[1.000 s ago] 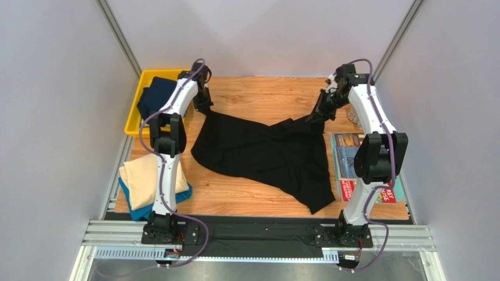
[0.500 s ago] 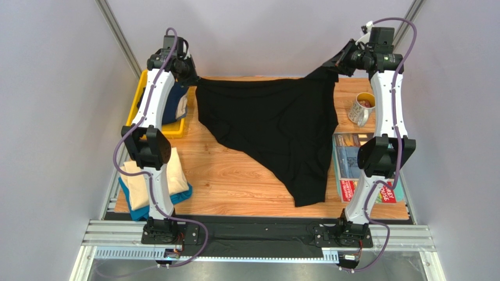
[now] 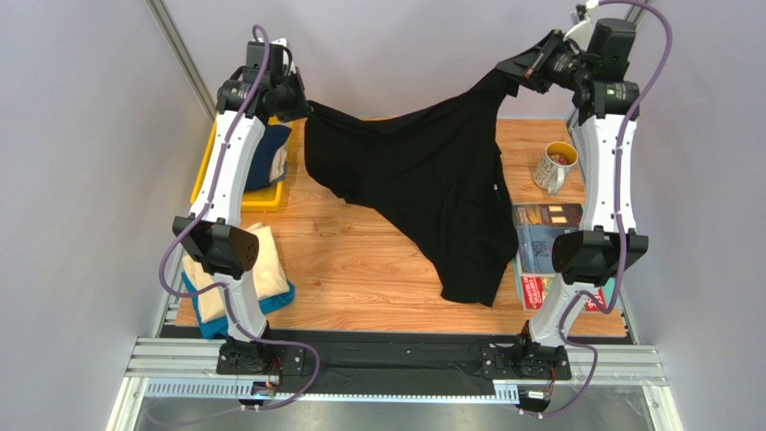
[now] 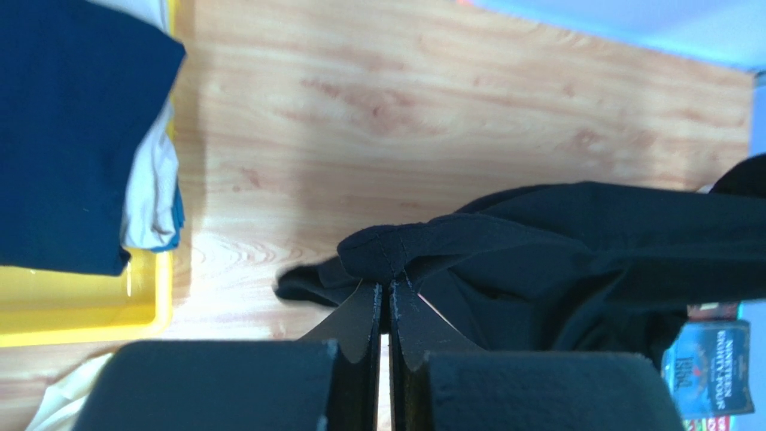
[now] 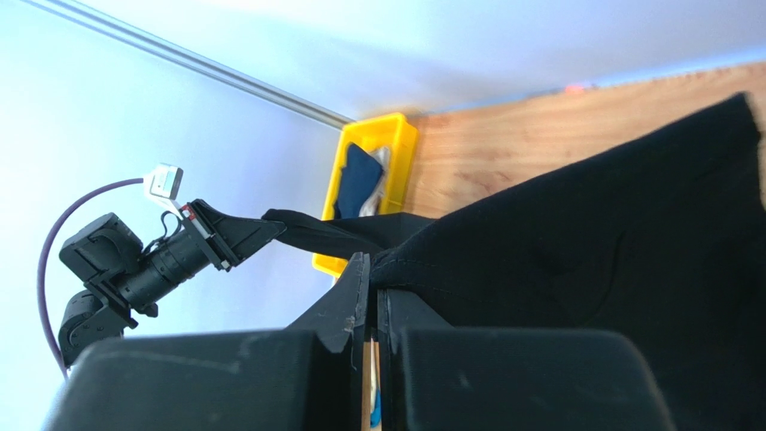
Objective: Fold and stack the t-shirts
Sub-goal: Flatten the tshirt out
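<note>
The large black t-shirt [image 3: 431, 180] hangs in the air above the table, stretched between both raised arms, its lower end dangling near the table's front. My left gripper [image 3: 301, 109] is shut on one top corner; its jaws pinch black cloth [image 4: 396, 256]. My right gripper [image 3: 503, 74] is shut on the other corner, gripping a hem [image 5: 423, 265]. A navy t-shirt [image 3: 265, 157] lies in the yellow bin [image 3: 209, 171]. A cream t-shirt [image 3: 211, 283] rests folded on a teal-blue one [image 3: 225, 321] at the front left.
A mug [image 3: 555, 164] stands at the back right. Colourful magazines [image 3: 539, 247] lie along the right edge, partly under the hanging cloth. The wooden table [image 3: 360, 269] is enclosed by grey walls on three sides.
Both arms have risen from near the tabletop, lifting the black t-shirt off the wood. It now hangs higher, its top edge sagging in the middle.
</note>
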`<state>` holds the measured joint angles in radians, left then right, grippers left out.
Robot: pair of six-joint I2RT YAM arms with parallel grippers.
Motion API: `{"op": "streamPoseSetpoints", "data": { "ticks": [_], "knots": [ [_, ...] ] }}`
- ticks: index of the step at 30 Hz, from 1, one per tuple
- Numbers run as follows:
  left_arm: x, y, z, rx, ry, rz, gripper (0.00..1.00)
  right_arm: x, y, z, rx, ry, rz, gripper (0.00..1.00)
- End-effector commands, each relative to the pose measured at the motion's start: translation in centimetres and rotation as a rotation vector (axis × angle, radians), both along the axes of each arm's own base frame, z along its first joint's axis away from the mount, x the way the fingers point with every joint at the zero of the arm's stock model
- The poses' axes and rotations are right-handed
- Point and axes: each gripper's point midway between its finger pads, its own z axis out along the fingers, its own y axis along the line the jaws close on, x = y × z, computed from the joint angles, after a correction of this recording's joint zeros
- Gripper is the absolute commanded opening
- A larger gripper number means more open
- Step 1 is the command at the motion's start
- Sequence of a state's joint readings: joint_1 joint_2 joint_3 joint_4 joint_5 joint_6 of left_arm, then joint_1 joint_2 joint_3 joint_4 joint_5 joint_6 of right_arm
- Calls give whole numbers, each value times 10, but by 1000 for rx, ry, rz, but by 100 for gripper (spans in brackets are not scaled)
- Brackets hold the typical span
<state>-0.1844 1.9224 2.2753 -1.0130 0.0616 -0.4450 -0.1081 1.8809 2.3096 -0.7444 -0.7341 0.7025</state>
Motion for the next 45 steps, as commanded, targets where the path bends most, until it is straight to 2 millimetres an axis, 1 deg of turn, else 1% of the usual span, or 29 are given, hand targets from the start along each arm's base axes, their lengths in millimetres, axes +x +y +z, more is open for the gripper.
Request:
{"op": "streamPoseSetpoints", "data": {
  "ticks": [1,2,4,5,7,9,11,13,14,16,17,19,20,22,23,25,28,29,31,34,36,38,39,40,41,42,43,44,45],
  "knots": [
    [-18,20,89,-29,-214,79,0,-45,-6,93,-6,-261,-42,0],
    [-24,21,102,-37,-242,80,0,-54,-6,104,-8,-289,-46,0],
    [-31,33,110,-17,-259,125,0,-63,-6,115,-9,-322,-47,0],
    [-39,37,119,-9,-280,136,0,-76,-6,126,-18,-362,-45,0],
    [-48,47,120,18,-279,170,0,-89,-5,142,-35,-421,-53,0],
    [-63,55,129,33,-298,188,0,-109,-3,162,-51,-487,-52,0],
    [-80,63,143,29,-334,206,0,-121,-8,172,-56,-514,-74,0],
    [-88,68,149,21,-348,209,0,-126,-18,175,-44,-506,-103,0],
    [-99,71,154,19,-360,213,0,-134,-20,180,-35,-514,-114,0],
    [-109,75,157,6,-371,222,0,-145,-27,194,11,-525,-136,0],
    [-120,76,159,3,-378,224,0,-156,-27,205,28,-554,-139,0],
    [-132,82,160,14,-383,244,0,-180,-27,234,69,-631,-148,0],
    [-144,85,164,18,-395,253,0,-188,-26,242,73,-658,-148,0],
    [-155,93,165,38,-403,282,0,-204,-24,256,91,-702,-148,0],
    [-165,96,171,41,-421,292,0,-207,-23,260,97,-711,-141,0],
    [-174,104,174,55,-432,325,0,-213,-20,262,110,-711,-131,0],
    [-190,112,188,64,-472,358,0,-217,-19,262,100,-719,-133,0],
    [-194,113,194,66,-490,361,0,-217,-19,261,100,-718,-137,0],
    [-194,116,197,73,-498,368,0,-215,-20,258,106,-695,-143,0],
    [-186,115,193,78,-485,368,0,-201,-24,242,109,-620,-150,0],
    [-172,112,184,82,-454,361,0,-193,-25,232,113,-577,-142,0],
    [-154,109,166,96,-402,352,0,-178,-30,219,111,-537,-141,0],
    [-145,107,158,94,-379,340,0,-163,-35,203,121,-484,-150,0],
    [-130,105,139,103,-325,328,0,-153,-38,193,126,-449,-155,0],
    [-121,107,129,108,-300,332,0,-143,-39,179,127,-397,-160,0],
    [-113,106,117,112,-268,324,0,-120,-42,156,90,-348,-176,0],
    [-97,106,93,127,-203,313,0,-109,-42,141,68,-305,-181,0],
    [-91,109,82,137,-171,315,0,-100,-42,111,40,-198,-190,0],
    [-85,112,71,155,-143,322,0,-74,-42,77,-21,-118,-204,0]
  ]
}}
